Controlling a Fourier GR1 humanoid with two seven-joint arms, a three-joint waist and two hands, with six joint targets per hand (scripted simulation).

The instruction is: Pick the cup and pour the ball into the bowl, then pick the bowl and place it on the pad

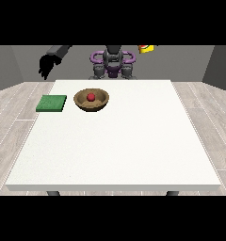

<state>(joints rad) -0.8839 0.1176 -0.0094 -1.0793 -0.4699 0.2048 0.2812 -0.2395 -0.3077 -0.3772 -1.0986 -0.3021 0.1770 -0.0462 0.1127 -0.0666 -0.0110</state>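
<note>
A brown bowl [91, 100] sits on the white table [115, 150] with a red ball [91, 97] inside it. A green pad [52, 103] lies just beside it. The hand at the view's left [47, 65] hangs above the table's far corner, fingers pointing down. A yellow cup [146, 48] shows at the top edge.

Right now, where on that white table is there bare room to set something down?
Most of the white table is bare: everything in front of and to the view's right of the wooden bowl, out to the edges. The crowded part is the far corner at the view's left, where the green pad lies beside the bowl holding the red ball, a narrow strip between them.
</note>
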